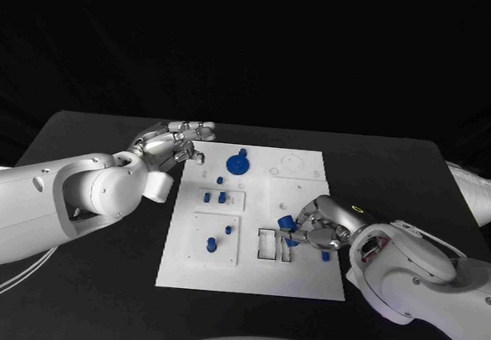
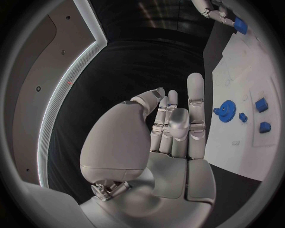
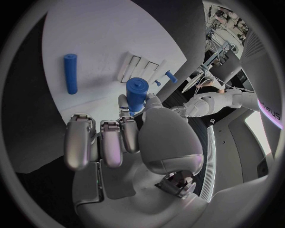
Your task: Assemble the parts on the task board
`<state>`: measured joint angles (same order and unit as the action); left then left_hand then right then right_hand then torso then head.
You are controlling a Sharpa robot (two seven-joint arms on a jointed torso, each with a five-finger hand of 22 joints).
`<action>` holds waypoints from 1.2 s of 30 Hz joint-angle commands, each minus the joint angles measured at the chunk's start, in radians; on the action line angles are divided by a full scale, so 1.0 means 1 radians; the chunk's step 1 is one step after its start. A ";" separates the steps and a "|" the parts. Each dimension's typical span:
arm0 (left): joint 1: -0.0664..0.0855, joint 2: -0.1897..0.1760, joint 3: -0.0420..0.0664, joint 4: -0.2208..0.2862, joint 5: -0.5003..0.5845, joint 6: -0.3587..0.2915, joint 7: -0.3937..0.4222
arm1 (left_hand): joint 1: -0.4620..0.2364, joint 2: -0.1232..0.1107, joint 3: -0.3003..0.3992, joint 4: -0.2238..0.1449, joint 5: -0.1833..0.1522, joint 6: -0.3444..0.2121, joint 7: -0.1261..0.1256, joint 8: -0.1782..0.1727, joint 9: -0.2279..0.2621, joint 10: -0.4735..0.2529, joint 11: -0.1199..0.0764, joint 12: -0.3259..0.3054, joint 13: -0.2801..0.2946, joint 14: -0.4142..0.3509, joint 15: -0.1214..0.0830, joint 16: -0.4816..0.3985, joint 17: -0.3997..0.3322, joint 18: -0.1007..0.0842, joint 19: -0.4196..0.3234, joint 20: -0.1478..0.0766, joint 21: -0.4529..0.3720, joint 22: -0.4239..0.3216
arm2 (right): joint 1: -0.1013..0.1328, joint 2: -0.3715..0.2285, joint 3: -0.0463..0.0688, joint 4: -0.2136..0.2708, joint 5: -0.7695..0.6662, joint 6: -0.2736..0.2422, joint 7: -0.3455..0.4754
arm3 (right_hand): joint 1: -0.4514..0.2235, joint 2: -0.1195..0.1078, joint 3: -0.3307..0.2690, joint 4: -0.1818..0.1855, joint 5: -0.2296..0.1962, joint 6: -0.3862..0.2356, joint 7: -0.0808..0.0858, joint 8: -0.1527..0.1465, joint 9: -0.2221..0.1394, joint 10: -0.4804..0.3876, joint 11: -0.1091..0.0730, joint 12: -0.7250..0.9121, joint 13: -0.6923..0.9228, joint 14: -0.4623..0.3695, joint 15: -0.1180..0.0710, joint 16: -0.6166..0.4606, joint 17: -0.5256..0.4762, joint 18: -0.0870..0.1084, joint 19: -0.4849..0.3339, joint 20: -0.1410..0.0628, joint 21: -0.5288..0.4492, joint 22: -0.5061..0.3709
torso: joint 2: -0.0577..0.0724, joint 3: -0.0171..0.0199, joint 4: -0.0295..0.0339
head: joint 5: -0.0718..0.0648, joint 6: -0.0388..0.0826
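1. Blue plastic stands out against the white task board (image 1: 294, 279), which lies flat in the middle of the black counter (image 1: 87, 132), within reach of both arms.
2. The right hand (image 1: 310, 230) holds a short blue cylinder (image 3: 137, 93) between thumb and fingers, the piece standing up out of the grip. I take that hold as meant to keep one end free, so it can be lowered end-first into a seat on the board.
3. That hand hovers at the board's right side, just beside the pair of rectangular slots (image 1: 273, 245). Which opening the cylinder is meant for I cannot tell.
4. A second, longer blue rod (image 3: 71, 72) lies loose on the board near the right hand, apparently waiting its turn.
5. The left hand (image 1: 176, 146) holds nothing; its fingers are nearly straight, but for one bent in towards the palm, and fairly close together, raised over the board's far left corner. It looks parked out of the way, leaving the working side free.
6. Near it a blue gear (image 1: 237, 164) lies on the board, and small blue pieces (image 1: 219, 197) sit on the left-hand panels, seemingly already placed.
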<state>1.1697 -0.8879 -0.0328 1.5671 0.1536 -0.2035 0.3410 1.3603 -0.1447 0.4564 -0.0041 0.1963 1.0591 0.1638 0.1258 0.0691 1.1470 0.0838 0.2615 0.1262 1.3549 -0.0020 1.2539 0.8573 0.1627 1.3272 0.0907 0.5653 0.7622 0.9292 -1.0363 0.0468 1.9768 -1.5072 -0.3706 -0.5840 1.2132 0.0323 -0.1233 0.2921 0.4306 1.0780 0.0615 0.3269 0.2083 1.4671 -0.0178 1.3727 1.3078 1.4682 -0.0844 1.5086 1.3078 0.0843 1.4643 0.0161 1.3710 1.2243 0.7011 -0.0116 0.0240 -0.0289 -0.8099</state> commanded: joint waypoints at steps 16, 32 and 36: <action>0.000 0.006 0.001 0.003 -0.003 0.021 0.006 | -0.003 0.009 -0.003 -0.005 0.002 -0.005 0.001 0.006 0.000 -0.008 0.002 0.007 0.002 -0.006 0.001 -0.002 -0.001 0.018 -0.006 0.003 -0.004 -0.001 | -0.003 0.076 -0.001 -0.023 0.067 0.134 -0.014 | -0.056 0.030 -0.043 -0.001 -0.021 0.029 -0.021 0.034 0.071 0.016 -0.017 -0.012 0.074 0.082 -0.015 0.006 0.147 -0.016 0.015 -0.011 0.005 0.006 | 0.001 0.0000 -0.0002 | 0.004 -0.006; 0.000 0.007 0.001 0.001 -0.003 0.022 0.006 | -0.005 0.009 -0.004 -0.004 0.001 -0.005 0.001 0.006 0.000 -0.009 0.002 0.008 0.002 -0.006 0.001 -0.002 -0.001 0.018 -0.006 0.003 -0.004 -0.001 | -0.003 0.099 -0.001 -0.046 0.020 0.122 -0.016 | -0.154 0.028 -0.123 -0.002 -0.274 0.015 -0.021 0.039 0.098 0.005 -0.017 -0.053 0.049 0.079 -0.016 -0.002 0.134 -0.013 0.007 -0.014 -0.010 -0.013 | 0.001 -0.0012 0.0023 | 0.006 -0.007; 0.000 0.007 0.001 0.001 -0.003 0.022 0.006 | -0.006 0.009 -0.005 -0.004 0.001 -0.006 0.001 0.007 0.000 -0.010 0.002 0.010 0.002 -0.006 0.001 -0.002 -0.002 0.018 -0.006 0.003 -0.005 -0.002 | -0.003 0.098 -0.001 -0.048 -0.020 0.123 -0.018 | -0.195 0.021 -0.154 0.000 -0.357 0.004 -0.017 0.037 0.109 -0.004 -0.013 -0.077 0.033 0.077 -0.013 -0.007 0.124 -0.010 0.002 -0.011 -0.019 -0.026 | 0.001 -0.0008 0.0015 | 0.006 -0.008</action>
<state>1.1696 -0.8830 -0.0328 1.5669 0.1536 -0.2008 0.3409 1.3574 -0.1418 0.4546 -0.0059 0.1963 1.0591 0.1638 0.1258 0.0691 1.1435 0.0873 0.2670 0.1270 1.3549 -0.0020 1.2539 0.8561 0.1626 1.3272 0.0907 0.5653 0.7619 0.9275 -0.9386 0.0455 1.9294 -1.4713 -0.2548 -0.5972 1.0291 0.0513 -0.2740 0.2922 0.0823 1.0874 0.0449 0.3690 0.3165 1.4687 -0.0306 1.2984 1.3081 1.4645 -0.0953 1.5049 1.3077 0.0842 1.4643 0.0089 1.3550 1.1996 0.7021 -0.0128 0.0257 -0.0237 -0.8175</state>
